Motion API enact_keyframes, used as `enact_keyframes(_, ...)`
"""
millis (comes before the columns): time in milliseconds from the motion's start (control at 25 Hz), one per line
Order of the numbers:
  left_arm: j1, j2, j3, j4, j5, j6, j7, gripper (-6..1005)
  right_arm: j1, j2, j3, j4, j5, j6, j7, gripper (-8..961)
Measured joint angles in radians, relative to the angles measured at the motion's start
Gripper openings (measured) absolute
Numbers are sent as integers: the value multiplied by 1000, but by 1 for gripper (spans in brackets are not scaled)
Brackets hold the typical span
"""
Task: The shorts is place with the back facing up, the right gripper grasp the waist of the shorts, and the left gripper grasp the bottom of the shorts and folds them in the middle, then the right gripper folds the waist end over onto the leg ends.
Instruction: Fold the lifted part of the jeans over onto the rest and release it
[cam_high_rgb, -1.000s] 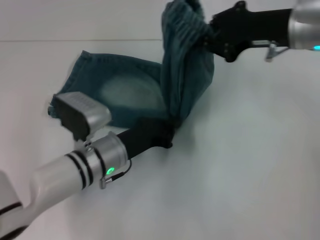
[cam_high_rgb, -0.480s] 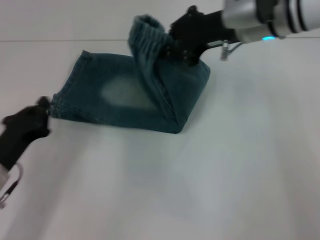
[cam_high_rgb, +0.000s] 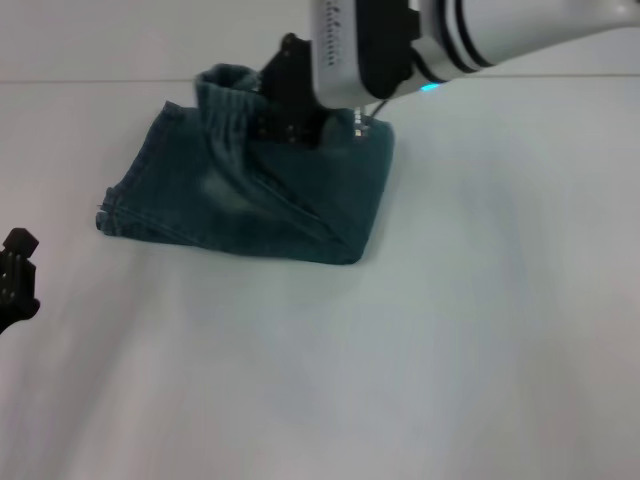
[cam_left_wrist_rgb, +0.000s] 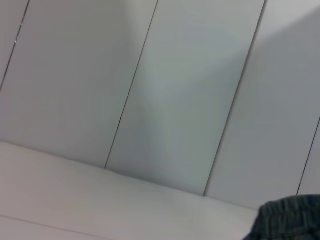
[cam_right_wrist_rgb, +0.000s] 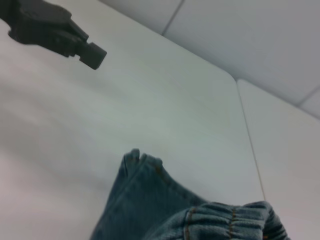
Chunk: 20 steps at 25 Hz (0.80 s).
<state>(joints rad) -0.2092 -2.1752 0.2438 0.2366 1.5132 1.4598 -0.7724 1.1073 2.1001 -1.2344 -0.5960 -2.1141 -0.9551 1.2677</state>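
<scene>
Denim shorts (cam_high_rgb: 250, 200) lie half-folded on the white table (cam_high_rgb: 450, 330). Right gripper (cam_high_rgb: 285, 105), above them, pinches the waist end (cam_high_rgb: 225, 85) (raised, mid-fold). Carry it low, align edges over the leg ends. Left gripper (cam_high_rgb: 15, 280) well clear; fingers shut.

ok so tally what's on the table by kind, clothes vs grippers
Clothes: 1, the shorts, partly folded on the white table.
Grippers: 2, the right gripper on the waist end, and the left gripper off at the table's left edge, clear of the cloth.
Total: 3
</scene>
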Motion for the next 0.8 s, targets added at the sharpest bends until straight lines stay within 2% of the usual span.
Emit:
enact_keyframes(240,25,0,-1,-2,0,46,-4,1,50,7,-58,59,64,29,-76,192)
enact_keyframes(440,29,0,-1,-3,7,80,-7,1,46,9,-169,76,126,100,-102,237)
enact_keyframes(680,24,0,2,-6,8,79,-8,1,32,10,-253,113,246,191,-203,290)
enact_keyframes(800,22,0,5,-12,9,76,-8,1,28,10,-265,115,276,209,-230,317)
